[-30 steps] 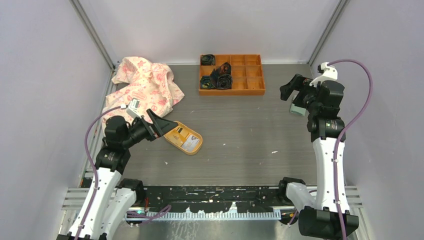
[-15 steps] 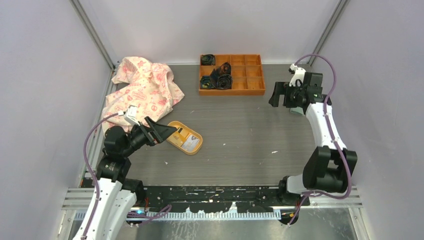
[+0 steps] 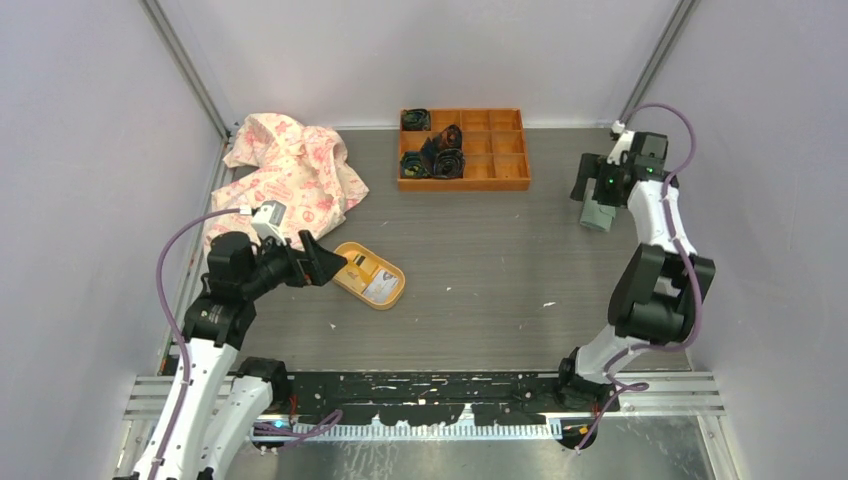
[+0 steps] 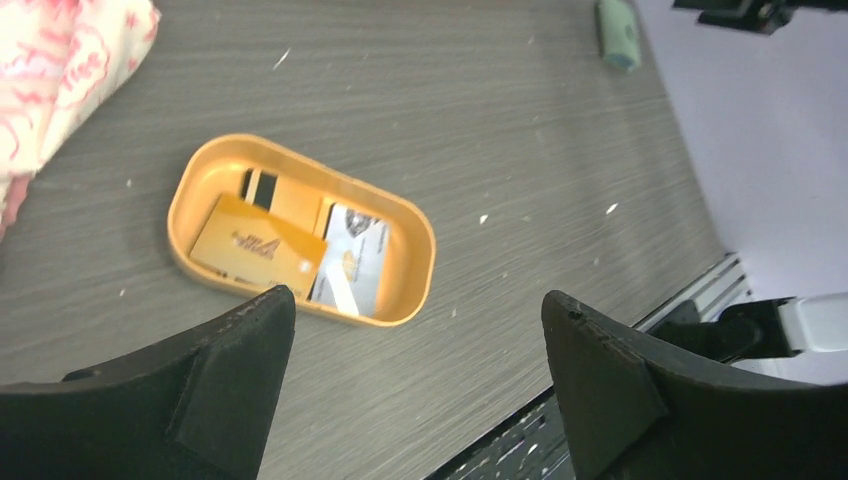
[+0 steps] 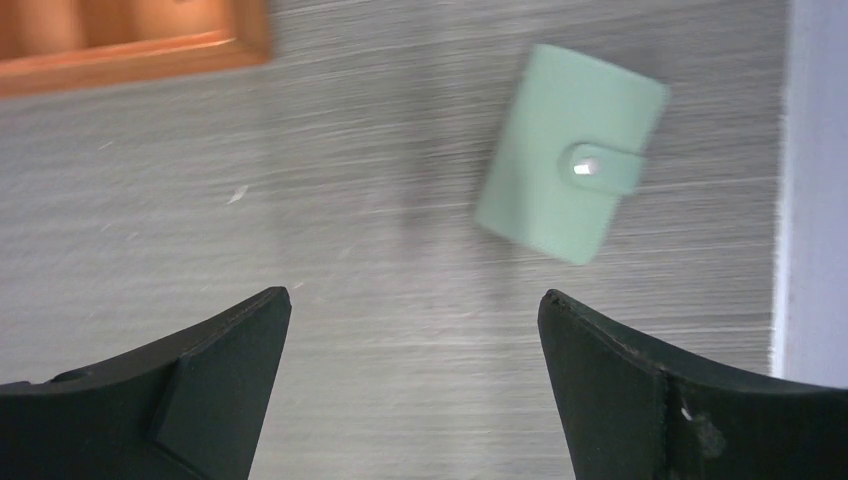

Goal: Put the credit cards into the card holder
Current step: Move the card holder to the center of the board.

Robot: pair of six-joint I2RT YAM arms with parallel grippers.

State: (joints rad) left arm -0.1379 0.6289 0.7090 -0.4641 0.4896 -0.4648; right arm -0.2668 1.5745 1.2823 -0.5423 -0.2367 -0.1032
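Several credit cards lie in a yellow-orange oval dish: an orange card, a whitish-grey card and a dark-striped card partly under the orange one. My left gripper hovers open at the dish's left end, nothing between its fingers. The mint-green card holder lies folded and snapped shut by the right wall. My right gripper hangs open above the table just beside it, empty.
An orange compartment tray with dark rolled items stands at the back centre. A pink floral cloth is heaped at the back left. Side walls close in on both sides, and a metal rail runs along the near edge.
The right arm has swung round, and its gripper now points down beside the card holder. The left gripper has shifted slightly by the dish, its jaws a touch narrower.
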